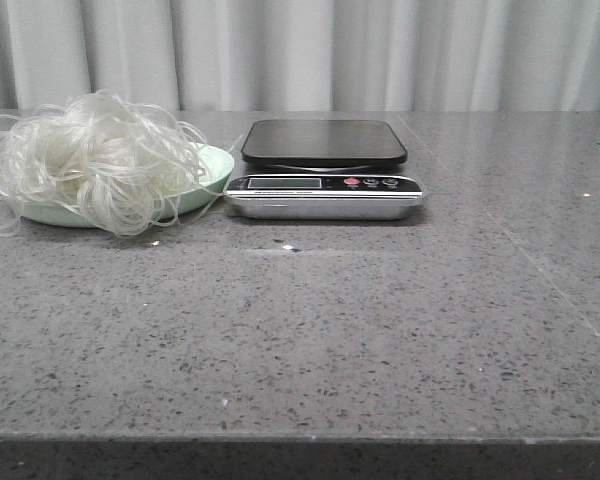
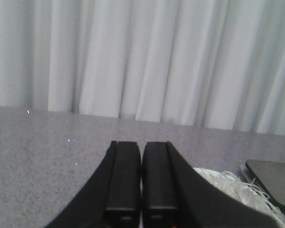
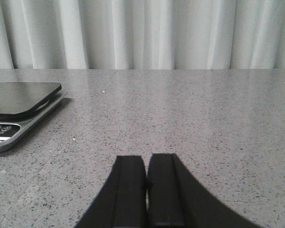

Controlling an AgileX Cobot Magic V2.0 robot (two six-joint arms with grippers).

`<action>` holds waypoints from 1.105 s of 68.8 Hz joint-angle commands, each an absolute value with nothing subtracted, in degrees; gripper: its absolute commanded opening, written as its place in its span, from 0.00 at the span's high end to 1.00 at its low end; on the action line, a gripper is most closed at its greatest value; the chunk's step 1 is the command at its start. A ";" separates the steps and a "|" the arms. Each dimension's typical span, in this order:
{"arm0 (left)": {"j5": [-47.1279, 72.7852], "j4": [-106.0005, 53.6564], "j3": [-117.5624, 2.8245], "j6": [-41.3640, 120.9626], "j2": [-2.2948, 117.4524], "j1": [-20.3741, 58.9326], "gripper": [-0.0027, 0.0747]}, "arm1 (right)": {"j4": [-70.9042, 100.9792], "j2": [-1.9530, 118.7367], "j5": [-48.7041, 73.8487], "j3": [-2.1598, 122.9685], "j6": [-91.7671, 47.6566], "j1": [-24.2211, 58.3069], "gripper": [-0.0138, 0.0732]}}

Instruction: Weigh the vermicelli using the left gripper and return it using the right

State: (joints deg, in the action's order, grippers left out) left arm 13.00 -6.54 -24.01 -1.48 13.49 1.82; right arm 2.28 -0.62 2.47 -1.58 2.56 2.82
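The vermicelli [image 1: 95,160] is a fluffy clump of white strands heaped on a pale green plate [image 1: 212,172] at the back left of the table. The kitchen scale [image 1: 323,170], black top and silver front, stands just right of the plate with nothing on it. Neither gripper shows in the front view. In the left wrist view my left gripper [image 2: 141,143] is shut and empty, with the vermicelli [image 2: 249,190] and the scale's corner [image 2: 273,178] off to one side. In the right wrist view my right gripper [image 3: 147,157] is shut and empty above bare table, the scale [image 3: 19,107] apart from it.
The grey speckled table [image 1: 380,320] runs wide to the front and right. White curtains [image 1: 380,50] hang behind the table's far edge. The table's front edge is near the bottom of the front view.
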 commanded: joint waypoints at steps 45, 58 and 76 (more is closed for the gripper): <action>19.49 -8.32 -41.61 3.45 37.95 11.75 0.24 | 2.07 -1.51 -2.29 -1.13 2.13 2.46 0.64; 21.22 -8.32 -48.25 3.45 49.37 18.17 0.22 | 2.07 -1.51 -2.29 -1.13 2.13 2.46 0.64; 24.83 -8.32 -57.83 3.45 65.93 23.09 0.22 | 2.07 -1.51 -2.29 -1.13 2.13 2.46 0.64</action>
